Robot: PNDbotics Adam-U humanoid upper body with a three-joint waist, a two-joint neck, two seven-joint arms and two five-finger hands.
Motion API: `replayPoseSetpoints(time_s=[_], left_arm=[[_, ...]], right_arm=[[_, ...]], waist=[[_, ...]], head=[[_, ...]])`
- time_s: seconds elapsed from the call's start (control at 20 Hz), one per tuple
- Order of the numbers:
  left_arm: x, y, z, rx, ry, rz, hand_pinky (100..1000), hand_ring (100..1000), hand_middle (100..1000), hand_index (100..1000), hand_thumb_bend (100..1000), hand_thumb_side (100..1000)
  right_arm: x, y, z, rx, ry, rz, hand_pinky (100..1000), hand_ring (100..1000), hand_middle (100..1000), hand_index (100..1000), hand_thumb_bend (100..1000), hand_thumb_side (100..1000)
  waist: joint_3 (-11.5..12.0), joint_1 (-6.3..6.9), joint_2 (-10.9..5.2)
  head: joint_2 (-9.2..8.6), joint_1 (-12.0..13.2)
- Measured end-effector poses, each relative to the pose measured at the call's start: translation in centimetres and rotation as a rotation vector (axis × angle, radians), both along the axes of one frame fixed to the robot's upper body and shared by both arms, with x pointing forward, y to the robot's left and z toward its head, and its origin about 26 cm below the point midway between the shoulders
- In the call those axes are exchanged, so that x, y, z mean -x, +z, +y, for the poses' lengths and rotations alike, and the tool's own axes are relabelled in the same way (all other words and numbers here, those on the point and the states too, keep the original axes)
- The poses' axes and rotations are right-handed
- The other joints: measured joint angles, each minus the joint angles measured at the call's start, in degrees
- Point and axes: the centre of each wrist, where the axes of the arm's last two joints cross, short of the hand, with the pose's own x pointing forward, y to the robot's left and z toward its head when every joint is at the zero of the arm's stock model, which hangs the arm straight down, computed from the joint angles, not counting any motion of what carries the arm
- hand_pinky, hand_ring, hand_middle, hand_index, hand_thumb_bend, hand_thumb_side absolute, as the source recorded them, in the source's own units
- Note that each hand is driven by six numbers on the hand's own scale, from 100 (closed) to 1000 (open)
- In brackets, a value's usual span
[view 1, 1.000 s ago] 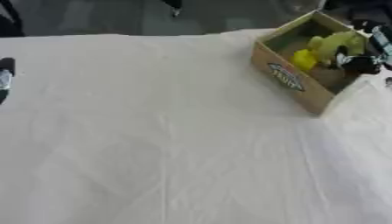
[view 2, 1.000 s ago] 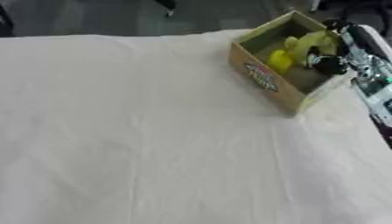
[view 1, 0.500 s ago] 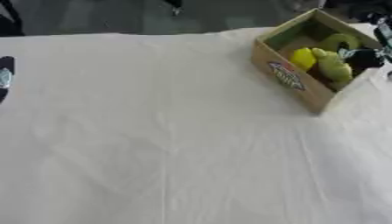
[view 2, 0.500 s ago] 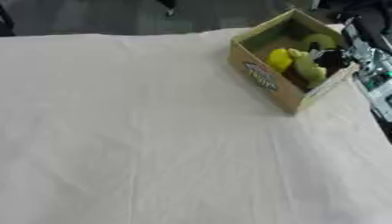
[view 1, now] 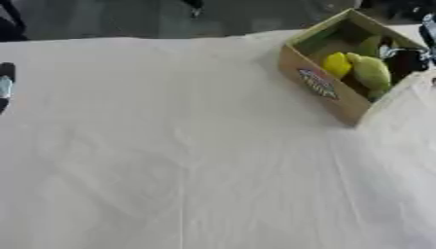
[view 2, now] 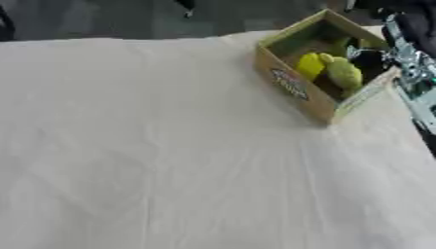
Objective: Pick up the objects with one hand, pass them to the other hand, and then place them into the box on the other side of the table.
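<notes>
Box [view 1: 328,86] stands at the table's [view 1: 187,160] far right. It holds a yellow object [view 2: 308,65] and a green object [view 2: 343,73], touching each other. The right hand [view 2: 372,58] sits over the box's far side, dark fingers just beside the green object; they are apart, not clamped on it. The left hand [view 1: 4,85] shows only as a dark sliver at the left edge, fingers not readable, well apart from the box. No further objects appear on the cloth. Judgement: placement is at or near completion; only withdrawal of the right hand seems left
</notes>
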Motion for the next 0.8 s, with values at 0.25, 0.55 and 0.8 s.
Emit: replayPoseSetpoints(time_s=[0.25, 0.55, 0.8], left_arm=[[0.1, 0.1, 1.2, 0.042, 0.006, 0.012, 562, 583, 607, 741, 590, 336], [0.0, -0.1, 2.1, 0.17, -0.061, 0.034, 562, 585, 609, 747, 529, 409], [-0.3, -1.1, 2.2, 0.281, -0.124, 0.046, 575, 595, 620, 750, 469, 455]], right_arm=[[2.7, 0.6, 2.4, -0.06, 0.157, -0.09, 1000, 962, 856, 959, 100, 325], [4.5, 0.6, 4.3, -0.107, 0.26, -0.157, 1000, 961, 854, 964, 100, 388], [5.0, -0.2, 5.0, -0.144, 0.302, -0.163, 1000, 961, 863, 979, 100, 431]], waist=[[-0.1, 0.65, -0.03], [0.3, 0.91, -0.24], [0.9, 1.08, -0.47]], head=[[0.23, 0.9], [0.5, 1.4], [0.58, 2.7]])
